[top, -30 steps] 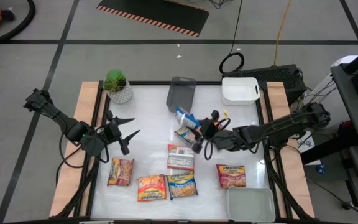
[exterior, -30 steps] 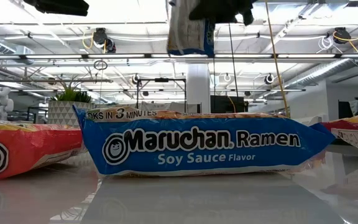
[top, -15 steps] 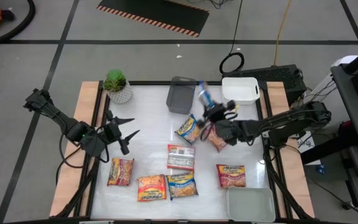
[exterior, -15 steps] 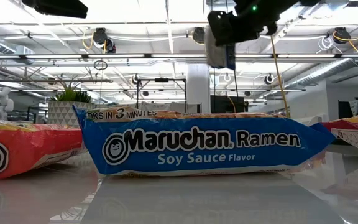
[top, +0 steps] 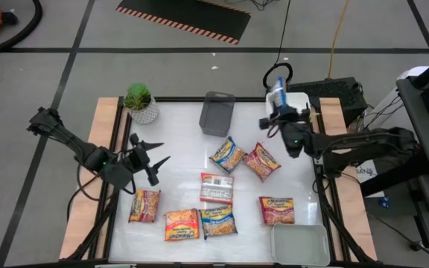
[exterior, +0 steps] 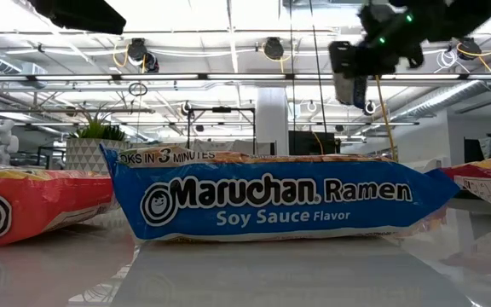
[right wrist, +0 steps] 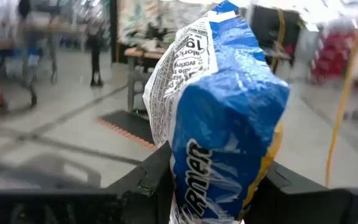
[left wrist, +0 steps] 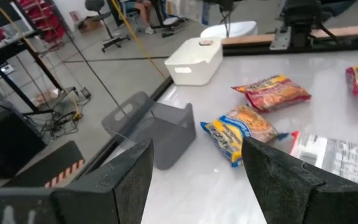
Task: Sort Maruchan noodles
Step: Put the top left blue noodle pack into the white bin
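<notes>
Several Maruchan noodles packets lie flat on the white table: a blue-and-yellow one (top: 228,154), a red one (top: 261,161), a white-and-red one (top: 217,187), and a row along the near side (top: 182,224). My right gripper (top: 280,113) is at the far right, beside the white tray (top: 293,112), shut on a blue packet (top: 276,93). That packet also shows high up in the low view (exterior: 349,85). My left gripper (top: 153,158) hovers open over the table's left side, holding nothing. My right gripper pinches one end of the blue packet (right wrist: 219,168) between its two fingers (right wrist: 151,180). The fingers lie about level and point toward the table's far edge. The crumpled packet sticks out past the fingertips, lifted clear of the table, over the white tray's left edge.
A grey tray (top: 217,113) lies at the far middle and a potted green plant (top: 141,103) at the far left. Another pale tray (top: 299,244) sits at the near right corner. Bare table shows between the left gripper and the middle packets.
My right gripper has swung from the table's middle toward the far right and the white tray, turning as it went, and carries the blue packet clear of the table. The packets that lay under it stay where they were.
</notes>
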